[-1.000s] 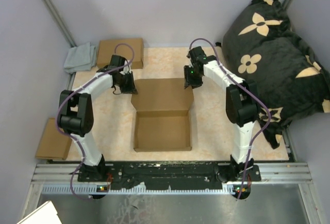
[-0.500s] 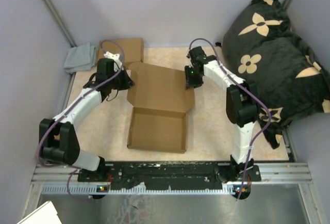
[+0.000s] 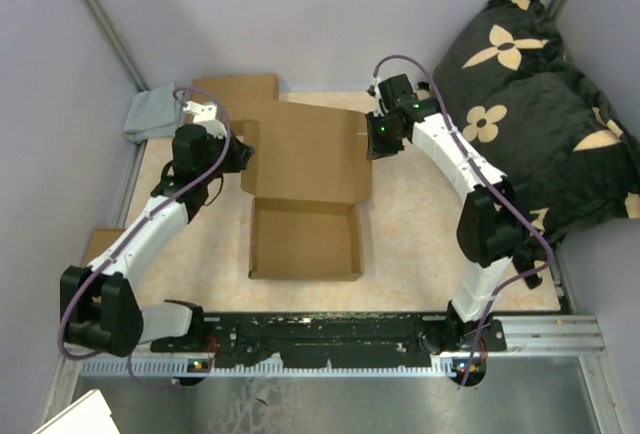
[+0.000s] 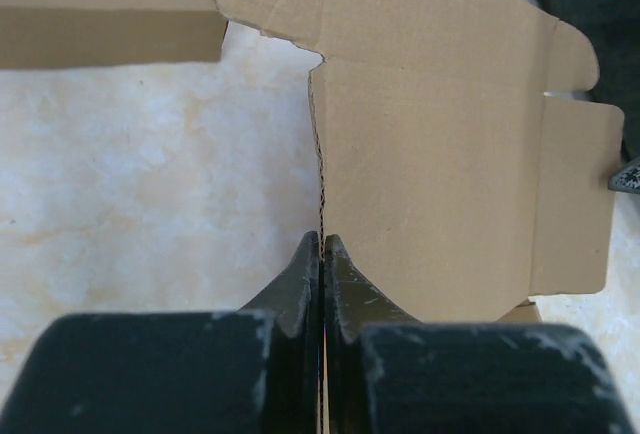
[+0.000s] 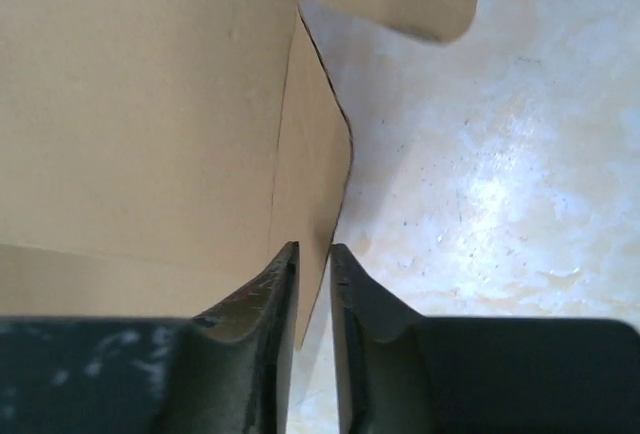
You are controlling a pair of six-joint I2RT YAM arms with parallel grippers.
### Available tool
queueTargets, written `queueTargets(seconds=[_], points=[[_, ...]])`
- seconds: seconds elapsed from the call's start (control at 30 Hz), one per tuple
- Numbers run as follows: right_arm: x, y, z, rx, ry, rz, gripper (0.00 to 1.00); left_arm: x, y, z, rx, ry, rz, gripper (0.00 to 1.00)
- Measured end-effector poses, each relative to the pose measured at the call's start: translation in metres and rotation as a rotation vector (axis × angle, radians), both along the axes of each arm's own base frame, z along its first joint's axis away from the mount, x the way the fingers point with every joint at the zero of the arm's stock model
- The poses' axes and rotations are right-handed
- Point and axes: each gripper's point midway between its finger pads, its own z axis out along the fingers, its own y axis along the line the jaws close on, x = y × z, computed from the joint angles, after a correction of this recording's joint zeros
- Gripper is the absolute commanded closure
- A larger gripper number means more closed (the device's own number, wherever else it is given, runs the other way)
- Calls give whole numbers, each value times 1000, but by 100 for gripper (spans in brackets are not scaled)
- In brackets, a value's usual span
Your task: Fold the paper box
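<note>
The paper box [image 3: 305,154] is matt brown corrugated cardboard on a smooth, faintly glossy table [image 3: 412,236].

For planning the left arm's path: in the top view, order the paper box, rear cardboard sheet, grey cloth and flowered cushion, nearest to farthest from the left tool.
1. paper box, held by the left tool.
2. rear cardboard sheet, just behind it.
3. grey cloth, far left corner.
4. flowered cushion, far right.

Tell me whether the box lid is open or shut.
Open. The lid is spread beyond the tray, whose inside shows; left end effector pinches one side and right end effector is closing on the other.
</note>
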Motion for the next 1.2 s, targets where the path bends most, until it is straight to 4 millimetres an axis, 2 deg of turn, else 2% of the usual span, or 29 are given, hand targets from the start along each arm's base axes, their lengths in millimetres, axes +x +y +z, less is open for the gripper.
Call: queueTargets(seconds=[0.17, 0.33, 0.43, 0.47, 0.53, 0.6, 0.67, 0.7, 0.87, 0.97, 1.2], points=[[-7, -2, 9, -11, -11, 2, 94, -8, -2, 19, -14, -81, -9, 100], [-11, 1, 16, -42, -41, 2, 92, -13, -14, 34, -22, -136, -43, 100], [-13, 5, 20, -45, -53, 6, 78, -14, -18, 39, -19, -156, -57, 100], [-13, 5, 21, -48, -57, 2, 70, -14, -18, 40, -17, -162, -59, 100], [-11, 3, 22, -61, -72, -12, 47, -16, -19, 43, -13, -174, -65, 100], [-7, -1, 23, -74, -92, -35, 31, -22, -19, 46, -8, -202, -79, 100], [-5, -8, 23, -91, -109, -52, 18, -29, -18, 48, -4, -233, -93, 100], [-5, -11, 24, -100, -117, -59, 16, -33, -18, 49, -4, -253, -103, 100], [-8, -32, 34, -105, -160, -77, 17, -49, -22, 59, -12, -350, -157, 100], [2, -40, 42, -58, -200, -62, 19, -52, -28, 66, -17, -389, -198, 100], [15, -46, 29, 68, -202, 23, 27, -56, -35, 73, -26, -425, -246, 100]])
